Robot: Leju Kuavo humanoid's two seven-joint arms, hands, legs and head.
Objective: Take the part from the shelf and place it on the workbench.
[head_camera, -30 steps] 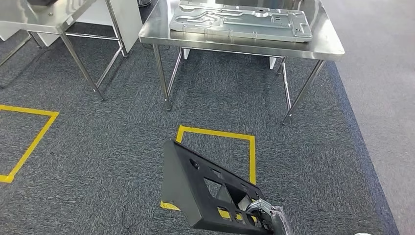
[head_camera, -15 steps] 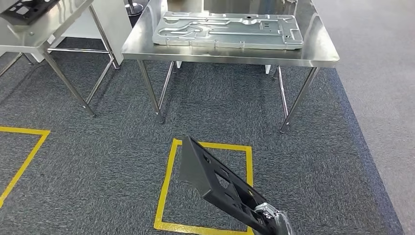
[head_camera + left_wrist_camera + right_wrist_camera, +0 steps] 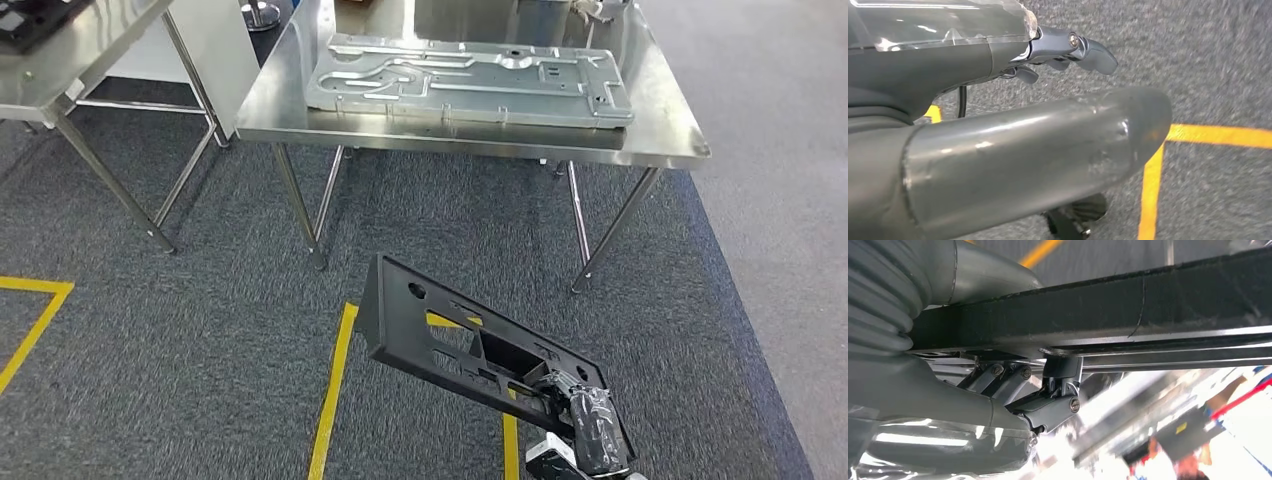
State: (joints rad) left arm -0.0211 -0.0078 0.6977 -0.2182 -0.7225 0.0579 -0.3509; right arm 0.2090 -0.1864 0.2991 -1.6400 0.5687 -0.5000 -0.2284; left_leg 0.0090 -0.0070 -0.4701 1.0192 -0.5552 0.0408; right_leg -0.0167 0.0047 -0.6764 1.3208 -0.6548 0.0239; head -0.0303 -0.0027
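Gripping one end of the long black perforated plastic part [image 3: 470,345], the right hand [image 3: 585,425] held it tilted above grey carpet [image 3: 200,300], short of the stainless steel workbench [image 3: 660,140]. The left hand [image 3: 1068,50] hung empty, fingers apart.

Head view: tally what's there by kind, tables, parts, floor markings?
Stainless steel tables: 2, the workbench ahead and a second table at the left.
Silver stamped metal panels: 1, lying on the workbench.
Black perforated plastic parts: 1, held by the right hand.
Yellow tape floor outlines: 2.
Total: 6.
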